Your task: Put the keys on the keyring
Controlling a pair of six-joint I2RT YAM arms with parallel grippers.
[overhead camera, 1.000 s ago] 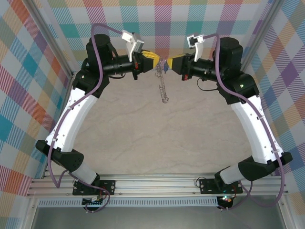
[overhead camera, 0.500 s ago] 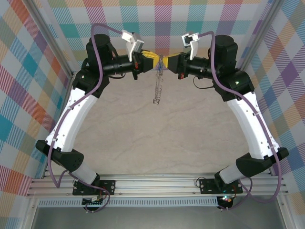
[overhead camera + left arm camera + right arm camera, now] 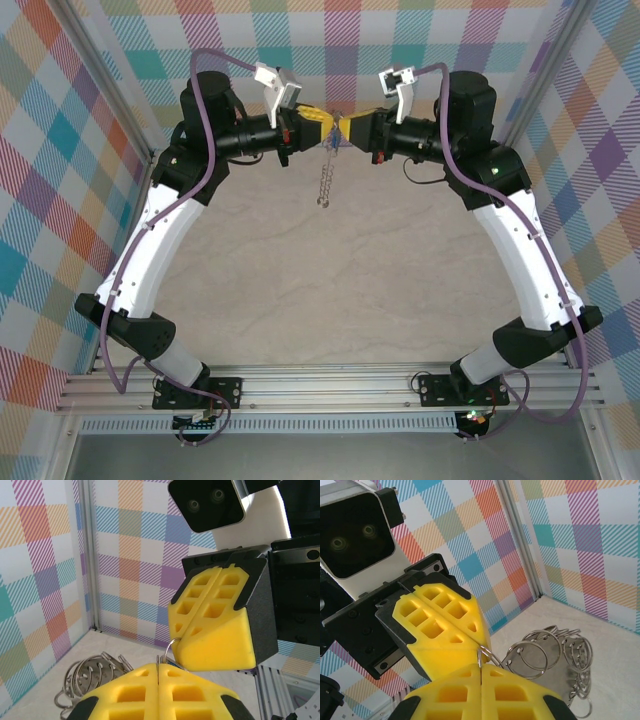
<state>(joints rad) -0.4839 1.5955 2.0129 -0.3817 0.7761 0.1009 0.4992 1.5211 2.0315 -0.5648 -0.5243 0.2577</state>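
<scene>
The pale table (image 3: pixel 330 300) lies bare below the two arms, which meet high over its far middle. Over the last second the right arm has edged inward: a small gap stood between the grippers then, and now the left gripper (image 3: pixel 326 127) and right gripper (image 3: pixel 349 128) are tip to tip, yellow pads almost touching.

Both have their jaws pressed together. In the left wrist view a thin wire runs out of the seam of the left gripper (image 3: pixel 158 672) towards the right gripper (image 3: pixel 178 641), so the left one is clamped on the keyring.

The keyring (image 3: pixel 324 180) dangles under the meeting point as a string of loops. It hung skewed to the right a second ago and now leans slightly to the left. Its fringe of rings shows clearly from the right wrist (image 3: pixel 555 652).

The small wire loop (image 3: pixel 483 656) bridges the two tips — the threading spot, I judge. Whether the right pads hold the key I cannot tell.
</scene>
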